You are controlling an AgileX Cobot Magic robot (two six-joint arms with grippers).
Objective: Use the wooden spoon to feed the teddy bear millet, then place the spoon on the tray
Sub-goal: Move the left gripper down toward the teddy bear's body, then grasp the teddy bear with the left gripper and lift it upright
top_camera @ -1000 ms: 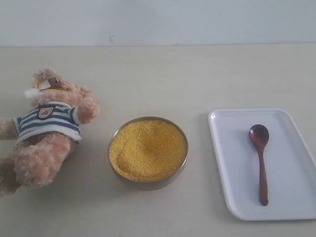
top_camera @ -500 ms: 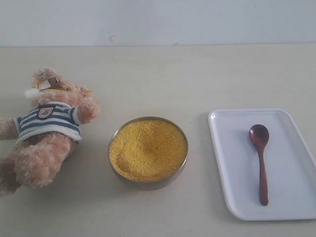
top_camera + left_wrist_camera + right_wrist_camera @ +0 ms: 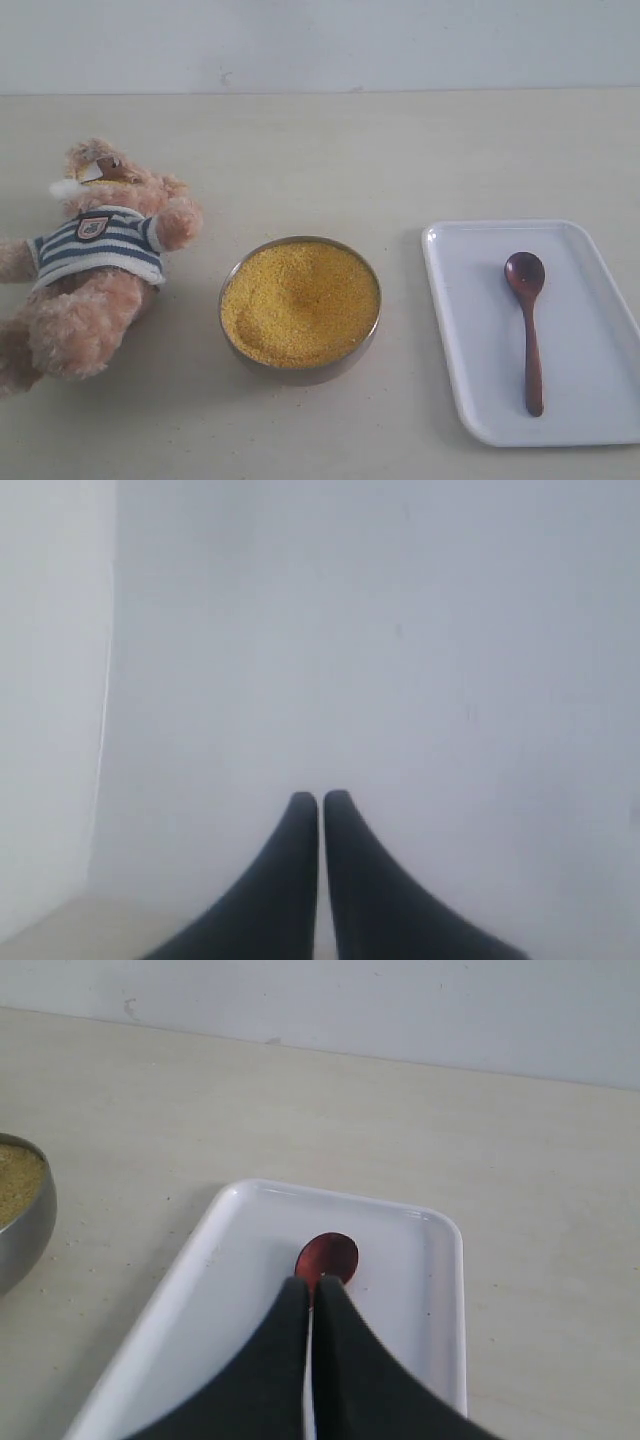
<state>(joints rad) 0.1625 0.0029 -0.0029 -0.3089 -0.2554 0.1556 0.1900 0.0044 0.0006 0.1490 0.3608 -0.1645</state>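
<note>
The teddy bear (image 3: pixel 95 260) in its striped shirt lies on its back at the table's left. A metal bowl (image 3: pixel 300 372) heaped with yellow millet (image 3: pixel 300 302) stands in the middle. On the right, the wooden spoon (image 3: pixel 530 320) lies flat in the white tray (image 3: pixel 460 330), its round bowl towards the wall. Neither gripper shows in the exterior view. My right gripper (image 3: pixel 311 1284) is shut and empty, held above the tray (image 3: pixel 410 1260) with the spoon's bowl (image 3: pixel 330 1257) just beyond its tips; the handle is hidden. My left gripper (image 3: pixel 320 798) is shut, facing a blank white wall.
A pale wall runs along the table's far edge (image 3: pixel 320 93). The bowl's rim (image 3: pixel 30 1220) shows at the side of the right wrist view, with bare tabletop between it and the tray.
</note>
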